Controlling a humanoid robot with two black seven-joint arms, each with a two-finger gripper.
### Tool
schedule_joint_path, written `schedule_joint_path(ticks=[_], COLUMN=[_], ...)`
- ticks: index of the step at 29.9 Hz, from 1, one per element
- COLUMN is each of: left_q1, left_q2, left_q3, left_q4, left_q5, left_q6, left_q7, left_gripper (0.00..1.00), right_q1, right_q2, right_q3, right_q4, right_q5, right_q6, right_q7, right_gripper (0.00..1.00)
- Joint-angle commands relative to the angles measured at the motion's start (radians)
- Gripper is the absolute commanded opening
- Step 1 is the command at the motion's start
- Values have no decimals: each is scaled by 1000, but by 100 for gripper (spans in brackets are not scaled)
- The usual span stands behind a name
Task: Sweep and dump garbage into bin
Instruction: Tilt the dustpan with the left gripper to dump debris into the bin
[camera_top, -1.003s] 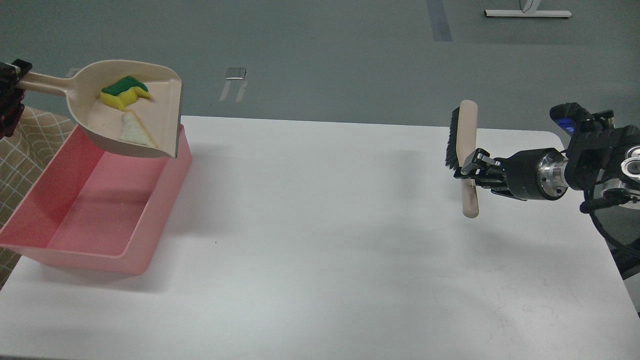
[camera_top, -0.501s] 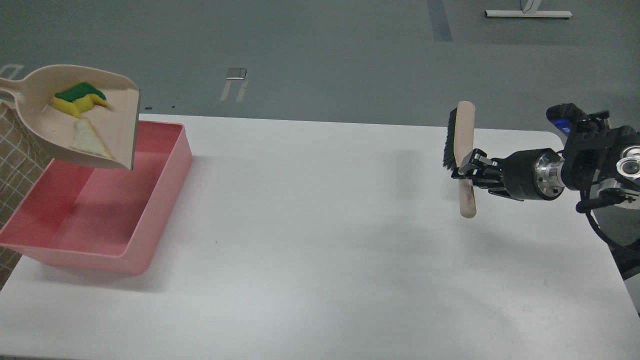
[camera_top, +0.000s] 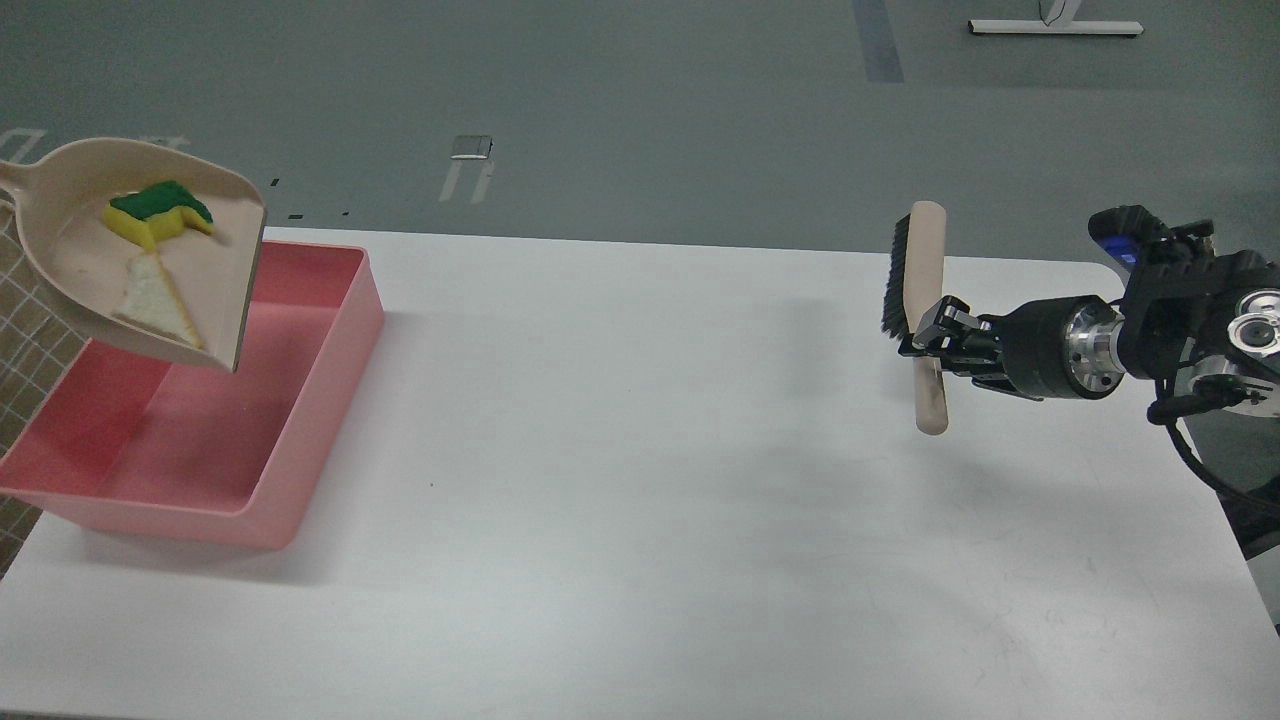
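A beige dustpan (camera_top: 70, 250) hangs tilted over the far left part of the pink bin (camera_top: 310, 400), its open lip pointing down to the right. In it lie a yellow-and-green sponge (camera_top: 158, 212) and a white triangular piece (camera_top: 150, 305). The dustpan's handle runs off the left edge; my left gripper is out of view. My right gripper (camera_top: 932, 345) is shut on the handle of a beige brush (camera_top: 926, 260) with black bristles, held upright above the table at the right.
The white table (camera_top: 640, 480) spans the view; the bin stands at its left edge. A checked cloth (camera_top: 25, 350) shows beyond the bin at the far left. Grey floor lies behind the table.
The dustpan has moved left over the bin and tipped steeper; the white piece has stayed about as far from the lip. The left gripper has left the view. The brush has drifted slightly left.
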Motion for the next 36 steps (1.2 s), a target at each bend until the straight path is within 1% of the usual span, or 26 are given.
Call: schedule_joint_path(ticks=[1, 4, 7, 9, 11, 17, 22, 36], left_q1=[1, 0, 1, 1, 1, 1, 1, 1], left_q2=[3, 9, 20, 27, 35, 61, 78, 84], left_q3=[-49, -72, -96, -99, -98, -90, -89, -79], left_q4=[-3, -4, -32, -44, -60, -78, -103, -110], left_q5=[81, 129, 179, 198, 212, 241, 326, 477], left_q6=[5, 13, 17, 25, 50, 59, 109, 197], left_q7=[0, 0, 0, 0, 0, 0, 0, 0], left_gripper=[0, 0, 0, 0, 0, 0, 0, 0], right_q1=[0, 0, 0, 0, 0, 0, 3, 5], right_q2=[0, 0, 5, 5, 5, 6, 18, 20], right_q3=[0, 0, -2, 0, 0, 0, 0, 0], right_q4=[-1, -2, -3, -5, -9, -12, -18, -23], right_q5=[0, -1, -1, -1, -1, -1, -1, 0], right_q6=[0, 0, 0, 0, 0, 0, 0, 0], right_q7=[0, 0, 0, 0, 0, 0, 0, 0], right_gripper=[0, 0, 0, 0, 0, 0, 0, 0])
